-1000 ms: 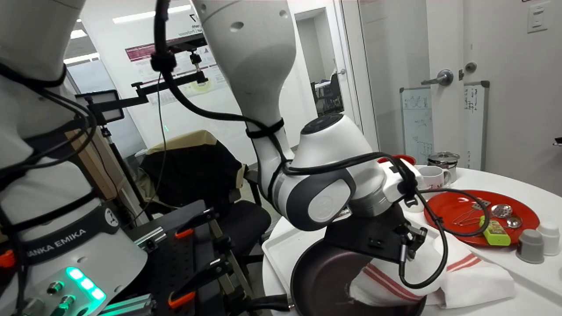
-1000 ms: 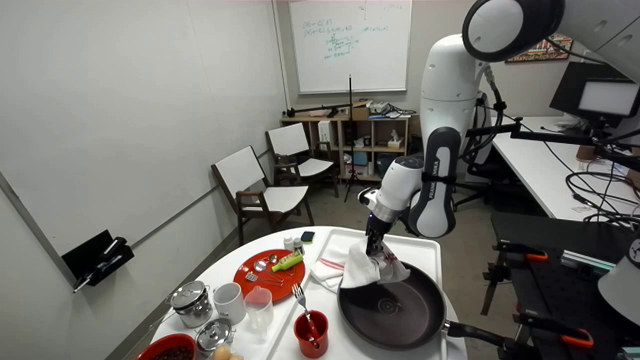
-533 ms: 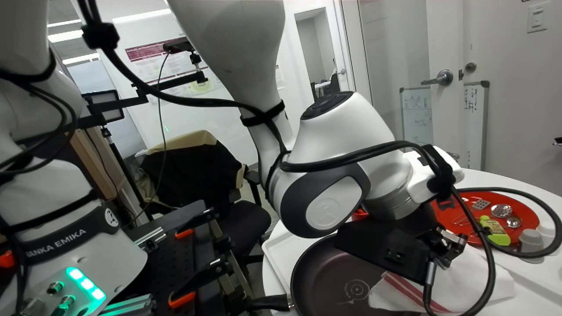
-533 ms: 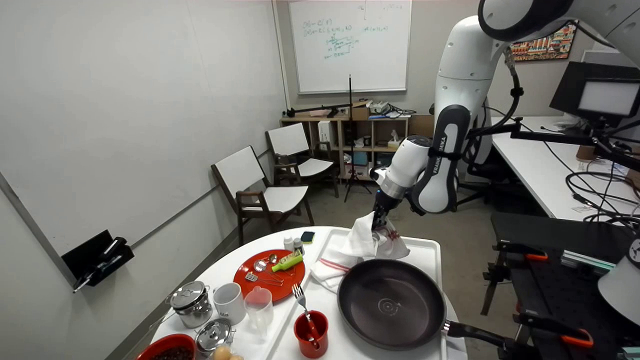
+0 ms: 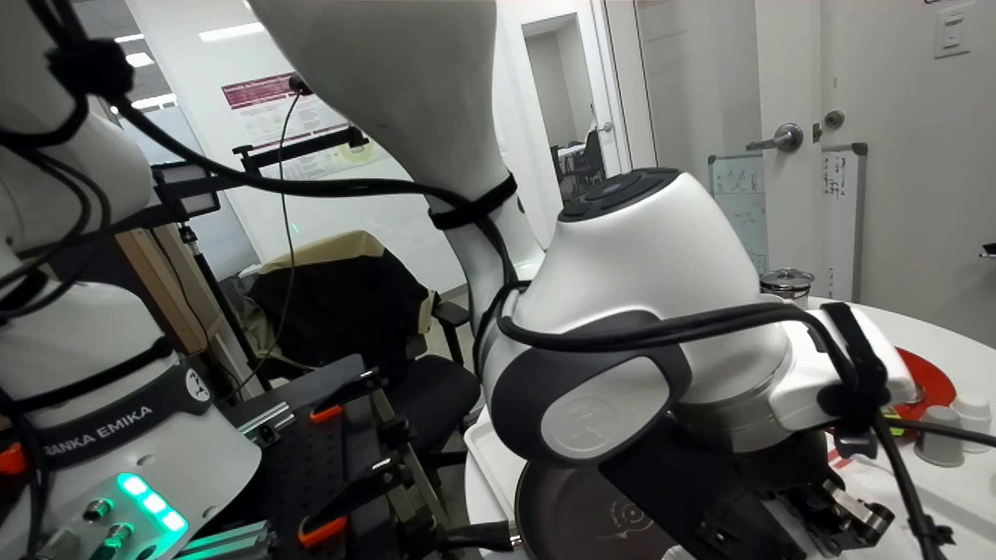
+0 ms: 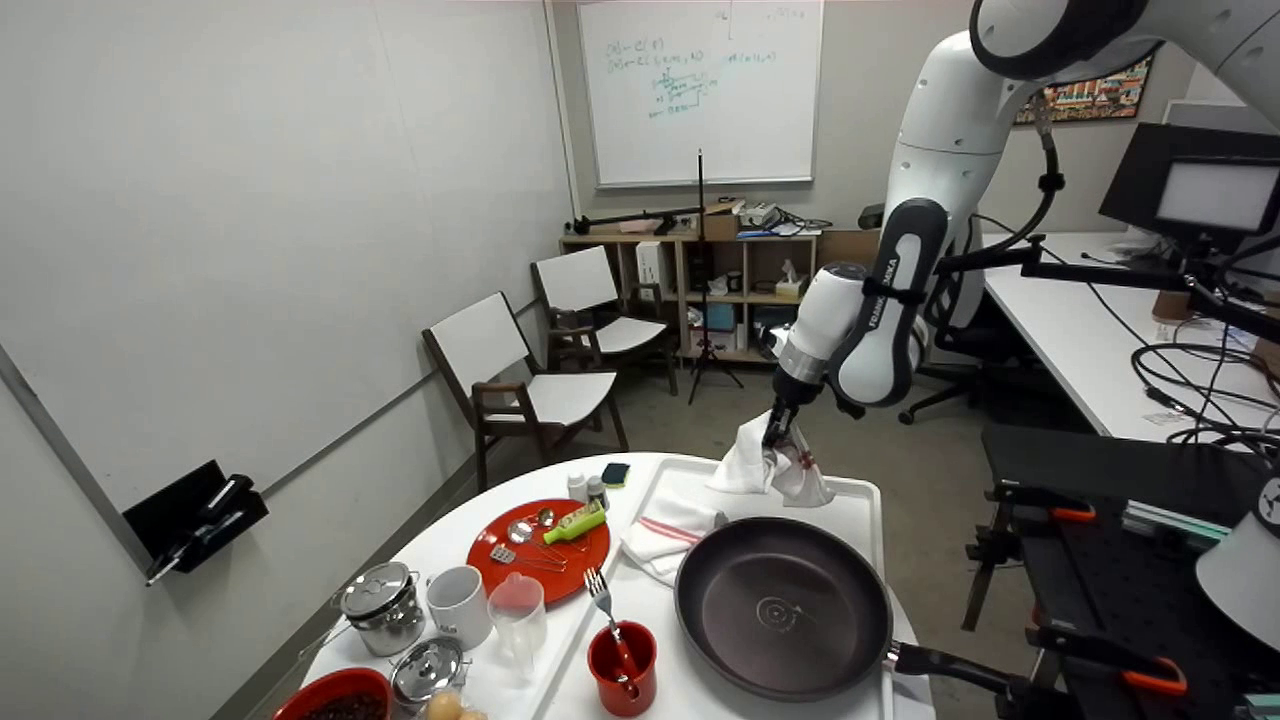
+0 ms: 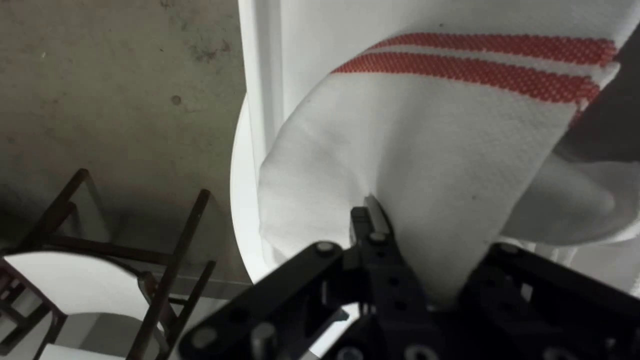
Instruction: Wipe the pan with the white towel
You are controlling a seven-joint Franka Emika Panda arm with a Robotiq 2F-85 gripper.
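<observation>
My gripper (image 6: 778, 432) is shut on the white towel (image 6: 745, 462), which has red stripes. The towel hangs from the fingers above the tray's far end in an exterior view, beyond the pan and apart from it. In the wrist view the towel (image 7: 445, 145) is bunched between the fingers (image 7: 420, 230) and hides one fingertip. The dark frying pan (image 6: 780, 620) lies on the white tray (image 6: 868, 500) with a faint ring mark at its centre. The pan (image 5: 572, 505) is partly hidden by the arm in an exterior view, where the fingers are out of sight.
A second white striped cloth (image 6: 662, 540) lies on the tray beside the pan. A red mug with a fork (image 6: 622, 680) stands near the pan. A red plate (image 6: 490, 570) holds utensils and a green bottle (image 6: 577, 521). The pan's handle (image 6: 950, 668) sticks out past the tray.
My gripper has lifted the towel off the pan and carried it past the pan's rim, up and towards the tray's far end. The pan and the other cloth have not moved.
</observation>
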